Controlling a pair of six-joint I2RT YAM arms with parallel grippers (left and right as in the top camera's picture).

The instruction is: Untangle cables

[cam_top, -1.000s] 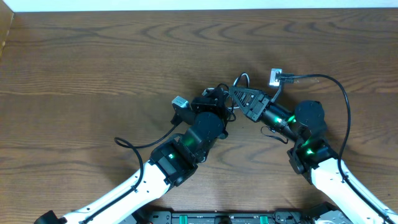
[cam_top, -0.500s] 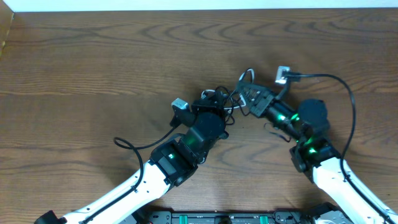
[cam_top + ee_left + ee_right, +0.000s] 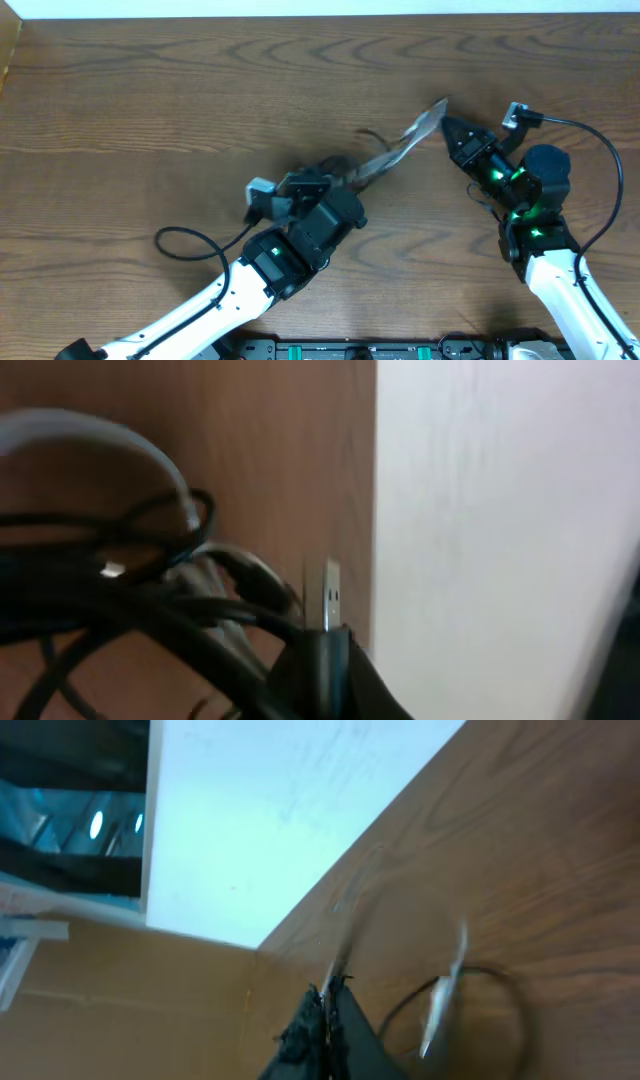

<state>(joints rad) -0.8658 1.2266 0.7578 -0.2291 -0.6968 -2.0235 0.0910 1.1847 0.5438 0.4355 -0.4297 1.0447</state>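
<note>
The left arm reaches in from the near left edge, its white forearm slanting toward the middle of the surface (image 3: pixel 200 90) and its black wrist bent so that the left tool (image 3: pixel 322 175) points to the far right, well above the wood. Its fingers are closed narrow, and the dark knot of the cables (image 3: pixel 395 152) is bunched at their tip. In the left wrist view the loops crowd against that tool (image 3: pixel 320 660), with a metal plug (image 3: pixel 330 595) standing just above it. The right arm rises from the near right corner, elbow folded, its wrist angled to the far left. The right tool (image 3: pixel 448 124) is pinched shut on a pale strand, which runs taut and blurred from its tip down to the knot, between the two tools near the surface's centre.
</note>
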